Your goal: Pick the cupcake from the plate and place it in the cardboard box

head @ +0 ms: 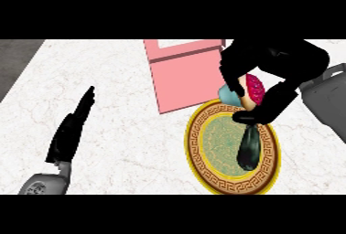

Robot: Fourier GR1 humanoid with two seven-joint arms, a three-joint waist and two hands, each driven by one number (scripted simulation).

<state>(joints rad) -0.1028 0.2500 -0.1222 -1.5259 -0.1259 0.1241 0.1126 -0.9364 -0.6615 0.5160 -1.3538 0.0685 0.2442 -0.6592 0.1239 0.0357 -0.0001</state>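
Observation:
A cupcake (249, 91) with pink-red frosting and a pale blue wrapper is held above the far rim of the plate, with my right hand (270, 64) curled round it. The plate (202, 151) is round, with a gold patterned rim and a green centre; a dark eggplant-like object lies on it. A pink box (182, 77) with an open flap lies flat just left of and behind the hand, touching the plate's far edge. My left hand (71, 130) rests at the left, fingers straight and pointing up, well apart from everything.
The counter is white marble (121, 91). A dark strip (17, 59) marks the counter's left edge at the far left. My right forearm (324, 91) comes in from the right side.

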